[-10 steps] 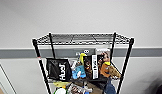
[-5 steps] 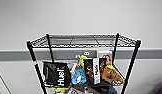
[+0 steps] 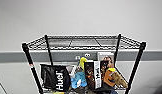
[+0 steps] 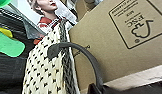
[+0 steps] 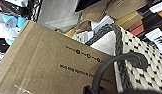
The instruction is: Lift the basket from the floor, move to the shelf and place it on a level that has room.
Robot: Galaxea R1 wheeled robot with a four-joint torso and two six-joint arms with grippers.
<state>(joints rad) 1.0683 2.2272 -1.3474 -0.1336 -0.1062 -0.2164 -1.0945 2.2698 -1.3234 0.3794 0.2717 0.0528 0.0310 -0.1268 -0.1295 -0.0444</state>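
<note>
The shelf is a black wire rack right in front of me in the head view. Its top level is a bare wire grid. Both wrist views show the cream woven basket with its dark braided rim, up close. A black loop handle arches down into my left gripper, which is shut on it. The other handle runs into my right gripper the same way. A brown cardboard box lies inside the basket. The floor is hidden by the rack and basket.
The tier under the top one is crowded: a black Huel bag, a blue pack, a dark carton and an orange item. A pale wall with a grey band stands behind the rack.
The rack has grown larger and wider in the head view, so the camera has come closer to it. The items on the rack have not moved.
</note>
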